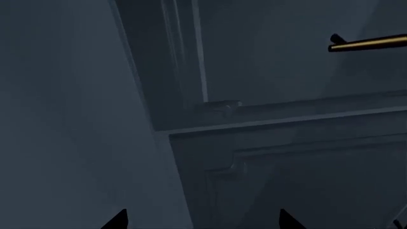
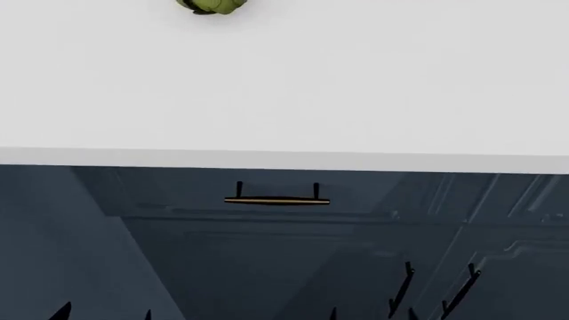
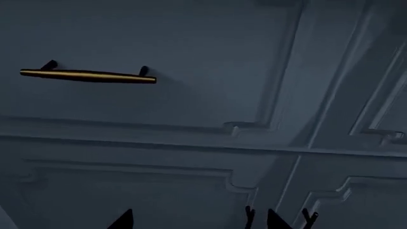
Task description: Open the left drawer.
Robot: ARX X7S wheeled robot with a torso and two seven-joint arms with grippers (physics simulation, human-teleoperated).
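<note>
Currently: left drawer (image 2: 266, 190) closed under bench (image 2: 284, 100) edge, brass handle (image 2: 276, 201) untouched. Both grippers low, spread, clear of it, grasping nothing. Risk: grabbing nearby door handles (image 2: 402, 288) instead.

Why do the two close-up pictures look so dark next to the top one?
Head view: the white countertop is evenly bright, the drawer front shaded beneath it. Both wrist views: only dim slate-blue panels, slightly soft, the brass handle alone catching light.

Matt slate-blue painted left drawer (image 2: 266, 190), glossy brass bar handle (image 2: 276, 201), smooth white countertop (image 2: 284, 100).
</note>
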